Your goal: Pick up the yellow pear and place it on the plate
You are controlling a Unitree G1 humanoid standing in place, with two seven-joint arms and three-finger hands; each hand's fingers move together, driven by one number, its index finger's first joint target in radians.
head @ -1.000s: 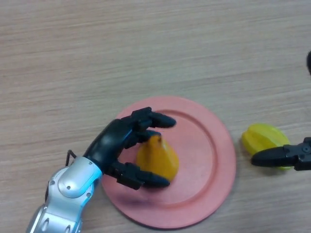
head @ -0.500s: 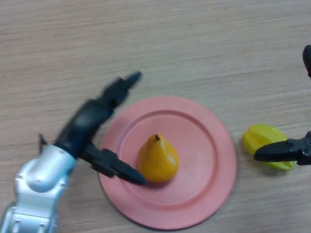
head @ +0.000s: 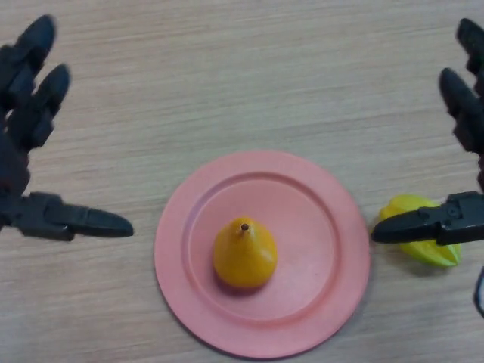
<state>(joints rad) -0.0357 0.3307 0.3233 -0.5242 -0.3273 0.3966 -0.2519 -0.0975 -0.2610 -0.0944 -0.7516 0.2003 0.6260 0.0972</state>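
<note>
The robot's black left hand (head: 23, 151) shows at the left edge of the head view, spread wide and holding nothing: its fingers (head: 34, 72) point up and away toward the far side of the table, while its thumb (head: 79, 221) reaches out sideways toward the plate, its tip near the plate's left rim but apart from it. The black right hand (head: 465, 151) shows at the opposite edge in a mirrored pose, likewise splayed and empty, with its fingers along the upper right border and its thumb (head: 420, 225) stretched toward the centre.

Under that right thumb lies a small ribbed yellow star-shaped fruit (head: 423, 246), resting on the table just beside the plate's right rim; the thumb crosses over it in the view, and whether the two touch cannot be told.

Between the two hands sits a round salmon-pink plate (head: 333, 227) with a raised rim. The smooth yellow pear (head: 243, 255) stands upright in the plate's flat well, a little left of centre, its short brown stem pointing up toward the camera. Everything rests on a light wood-grain table (head: 227, 76).
</note>
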